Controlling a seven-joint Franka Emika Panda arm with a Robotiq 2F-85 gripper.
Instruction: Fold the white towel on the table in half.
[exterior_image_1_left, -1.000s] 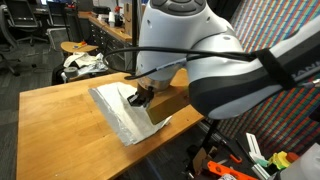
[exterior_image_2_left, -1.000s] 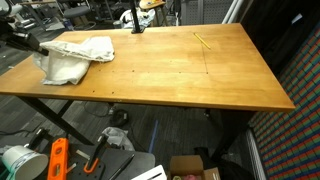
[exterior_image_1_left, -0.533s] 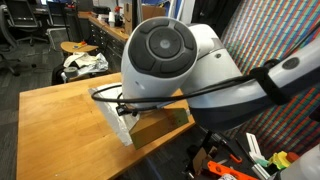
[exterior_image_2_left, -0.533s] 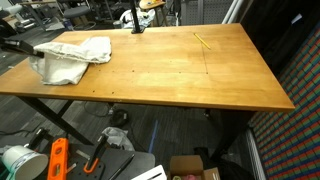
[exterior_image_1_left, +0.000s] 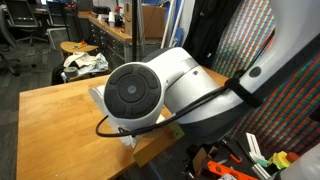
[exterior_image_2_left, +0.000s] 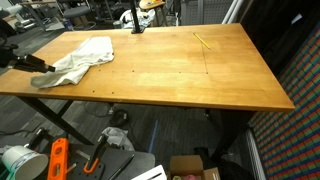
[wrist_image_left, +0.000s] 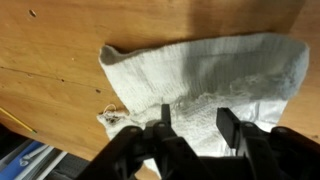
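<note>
The white towel (exterior_image_2_left: 85, 58) lies crumpled and stretched out at the left end of the table (exterior_image_2_left: 200, 80), reaching toward the near left edge. My gripper (exterior_image_2_left: 42, 67) sits at the towel's outer tip there. In the wrist view the towel (wrist_image_left: 210, 75) spreads wrinkled on the wood (wrist_image_left: 60, 40), with a frayed corner near the table edge. My gripper (wrist_image_left: 194, 115) hovers just over it, jaws apart, with cloth showing in the gap and nothing pinched. In an exterior view the arm (exterior_image_1_left: 160, 95) hides nearly all of the towel.
A thin yellow stick (exterior_image_2_left: 203, 41) lies far across the table, and a black stand (exterior_image_2_left: 135, 25) sits at the back edge. A round stool with a fabric bundle (exterior_image_1_left: 85, 62) stands behind. Orange tools (exterior_image_2_left: 57, 160) lie on a small dark side table, with a box (exterior_image_2_left: 195, 168) by it.
The towel hung bunched from my shut gripper; now it lies lower and stretched out toward the table edge, and the jaws have come apart. The arm has moved lower in both exterior views.
</note>
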